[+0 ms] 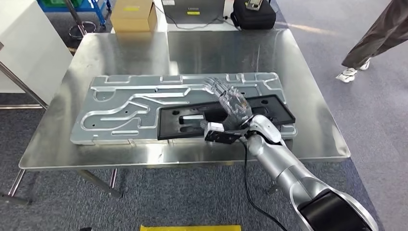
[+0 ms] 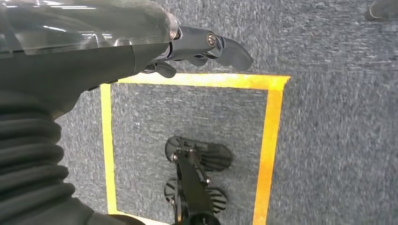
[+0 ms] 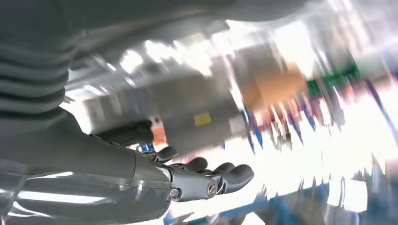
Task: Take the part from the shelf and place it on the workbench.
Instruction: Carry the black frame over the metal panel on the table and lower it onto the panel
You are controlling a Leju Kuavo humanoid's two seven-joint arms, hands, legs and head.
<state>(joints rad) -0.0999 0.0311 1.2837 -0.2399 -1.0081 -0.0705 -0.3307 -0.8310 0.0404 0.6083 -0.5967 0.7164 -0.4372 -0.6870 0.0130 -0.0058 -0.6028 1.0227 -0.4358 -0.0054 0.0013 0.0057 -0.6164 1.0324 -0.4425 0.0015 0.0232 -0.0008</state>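
Head camera looks steeply down over the workbench [image 1: 202, 53]; left wrist camera faces carpet [image 2: 328, 117]; right wrist camera's close, blurred.

Black part [image 1: 226, 117] atop metal plate [image 1: 130, 103] on workbench [image 1: 308, 120], apparently right of centre.

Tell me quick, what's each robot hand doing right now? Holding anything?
Left hand: hangs over the carpet floor, holding nothing, fingers apart, so open.
Right hand: above the black part on the metal workbench, fingers stretched out, holding nothing, so open.

Silver right arm [image 1: 281, 161] with black cable [image 1: 250, 187], clear-shelled right hand [image 1: 230, 102], dark screw-jointed fingers [image 3: 225, 176].
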